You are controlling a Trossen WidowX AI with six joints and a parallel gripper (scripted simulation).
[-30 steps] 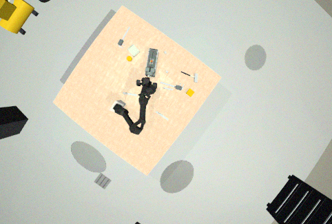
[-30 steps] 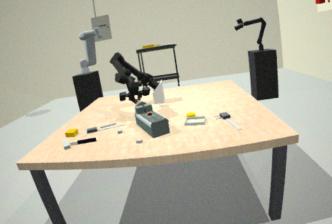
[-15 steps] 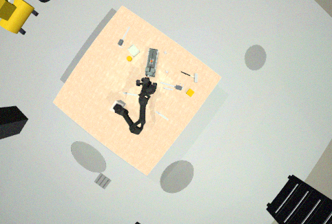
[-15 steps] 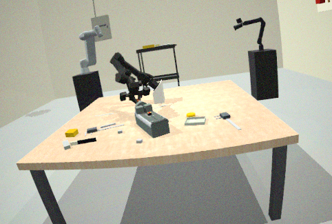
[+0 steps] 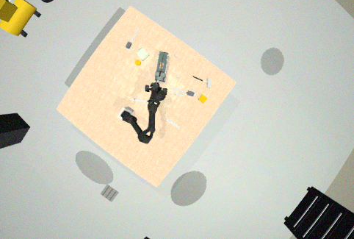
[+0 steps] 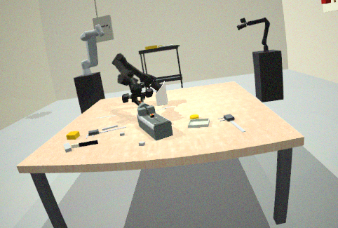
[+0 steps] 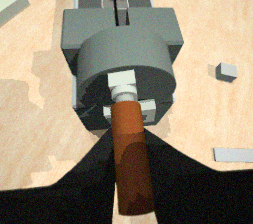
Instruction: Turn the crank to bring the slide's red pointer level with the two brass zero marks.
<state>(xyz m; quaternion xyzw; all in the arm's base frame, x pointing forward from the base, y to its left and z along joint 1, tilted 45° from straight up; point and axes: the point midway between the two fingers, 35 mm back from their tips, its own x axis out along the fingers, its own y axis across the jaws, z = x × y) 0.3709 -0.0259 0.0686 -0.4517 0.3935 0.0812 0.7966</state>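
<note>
The grey machine (image 5: 162, 62) (image 6: 154, 125) (image 7: 122, 50) stands on the table, a long body with a round housing at the end toward the arm. A small red-orange mark, probably the pointer (image 5: 161, 65) (image 6: 152, 115), shows on its top; whether it is level with the brass marks is too small to tell. My gripper (image 7: 125, 133) is shut on the brown crank handle (image 7: 129, 120), which sticks out from a pale crank piece in front of the housing. In the wrist view the slide and the zero marks are out of sight.
A shallow pale tray (image 5: 142, 54) (image 6: 198, 123) and a yellow round piece (image 5: 138, 62) (image 6: 194, 116) lie beside the machine. Small grey blocks (image 6: 142, 144) (image 7: 226, 72), a hammer (image 5: 208, 83) and a yellow block (image 5: 203, 98) (image 6: 73, 135) lie on the other side.
</note>
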